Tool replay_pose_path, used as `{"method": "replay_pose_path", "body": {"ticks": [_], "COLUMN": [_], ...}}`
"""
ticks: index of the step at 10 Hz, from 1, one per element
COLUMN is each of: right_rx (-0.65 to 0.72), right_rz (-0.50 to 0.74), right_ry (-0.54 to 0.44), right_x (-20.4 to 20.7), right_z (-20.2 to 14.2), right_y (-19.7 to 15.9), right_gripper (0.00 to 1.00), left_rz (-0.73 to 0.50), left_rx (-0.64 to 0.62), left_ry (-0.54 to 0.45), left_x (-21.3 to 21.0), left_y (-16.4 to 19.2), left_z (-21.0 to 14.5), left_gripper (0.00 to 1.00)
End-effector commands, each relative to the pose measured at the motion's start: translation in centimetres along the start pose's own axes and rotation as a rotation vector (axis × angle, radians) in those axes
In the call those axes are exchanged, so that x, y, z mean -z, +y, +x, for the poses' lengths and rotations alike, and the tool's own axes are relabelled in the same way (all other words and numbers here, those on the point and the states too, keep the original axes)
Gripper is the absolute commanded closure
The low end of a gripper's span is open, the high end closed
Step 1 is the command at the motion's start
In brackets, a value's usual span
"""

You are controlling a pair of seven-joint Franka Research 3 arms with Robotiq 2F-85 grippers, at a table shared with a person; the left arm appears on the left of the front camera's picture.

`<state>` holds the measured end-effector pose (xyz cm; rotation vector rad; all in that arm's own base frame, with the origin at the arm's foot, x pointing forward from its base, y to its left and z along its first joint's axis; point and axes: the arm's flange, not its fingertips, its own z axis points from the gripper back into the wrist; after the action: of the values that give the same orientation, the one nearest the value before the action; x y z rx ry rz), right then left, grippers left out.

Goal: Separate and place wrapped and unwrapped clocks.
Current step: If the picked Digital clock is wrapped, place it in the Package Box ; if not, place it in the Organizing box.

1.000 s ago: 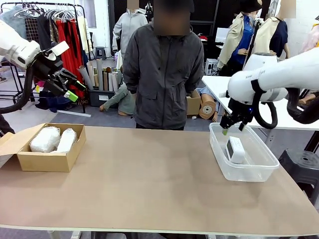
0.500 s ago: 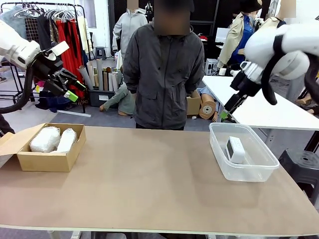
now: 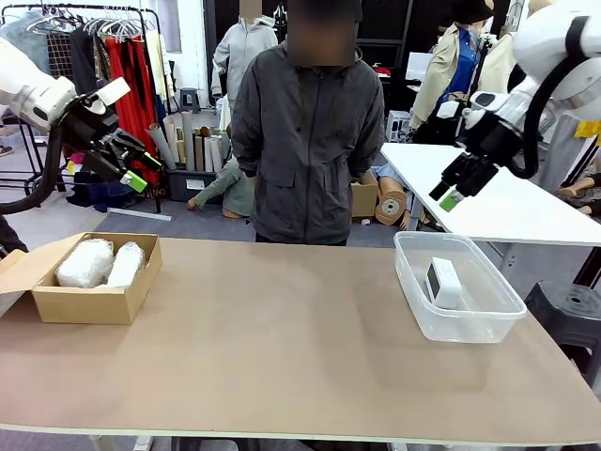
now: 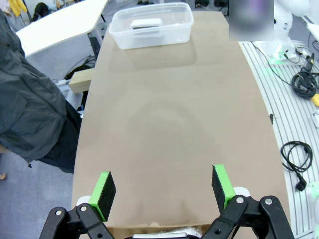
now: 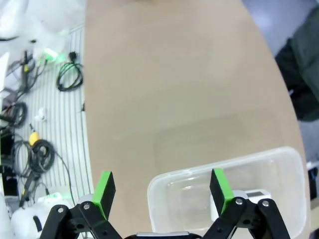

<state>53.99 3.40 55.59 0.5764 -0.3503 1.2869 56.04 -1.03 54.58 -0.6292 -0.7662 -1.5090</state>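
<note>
Two wrapped clocks (image 3: 100, 264), oblong bundles in crinkly white plastic, lie side by side in the brown cardboard box (image 3: 84, 303) at the table's left. The unwrapped clock (image 3: 443, 282), white with a dark screen, rests in the clear plastic tub (image 3: 488, 319) at the right; the left wrist view shows it as a white block (image 4: 146, 23) in the far tub (image 4: 184, 32). My left gripper (image 3: 139, 172) hangs open and empty, high above the box. My right gripper (image 3: 448, 195) is open and empty, raised above the tub (image 5: 189, 194).
A person in a grey jacket (image 3: 310, 141) stands at the far edge of the table, hands out of sight. A white table (image 3: 488, 202) stands behind at right. The brown tabletop (image 3: 282, 348) between box and tub is bare.
My right gripper has risen from just over the tub's far rim to well above it and to the right. The left arm, the clocks and the containers have not moved.
</note>
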Motion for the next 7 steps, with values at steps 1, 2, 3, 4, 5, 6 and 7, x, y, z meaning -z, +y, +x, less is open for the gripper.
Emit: {"method": "replay_pose_path", "body": {"ticks": [1, 2, 3, 4, 5, 6, 7], "right_rx": [0.009, 0.0, 0.0, 0.0, 0.0, 0.0, -0.015], "right_rz": [0.027, 0.0, 0.0, 0.0, 0.0, 0.0, 0.021], "right_ry": [-0.058, 0.0, 0.0, 0.0, 0.0, 0.0, -0.011], "right_x": [-0.7, 0.0, 0.0, 0.0, 0.0, 0.0, -0.1], "right_z": [-0.8, 0.0, 0.0, 0.0, 0.0, 0.0, -0.3], "right_y": [-1.4, 0.0, 0.0, 0.0, 0.0, 0.0, -0.2], "right_gripper": [0.0, 0.0, 0.0, 0.0, 0.0, 0.0, 0.0], "left_rz": [0.006, 0.006, 0.006, 0.006, 0.006, 0.006, 0.006], "left_rx": [0.0, 0.0, 0.0, 0.0, 0.0, 0.0, 0.0], "left_ry": [-0.01, -0.01, -0.01, -0.01, -0.01, -0.01, -0.01], "left_x": [-0.1, -0.1, -0.1, -0.1, -0.1, -0.1, -0.1], "left_y": [0.0, 0.0, 0.0, 0.0, 0.0, 0.0, 0.0], "left_z": [0.2, 0.2, 0.2, 0.2, 0.2, 0.2, 0.2], "left_gripper": [0.0, 0.0, 0.0, 0.0, 0.0, 0.0, 0.0]}}
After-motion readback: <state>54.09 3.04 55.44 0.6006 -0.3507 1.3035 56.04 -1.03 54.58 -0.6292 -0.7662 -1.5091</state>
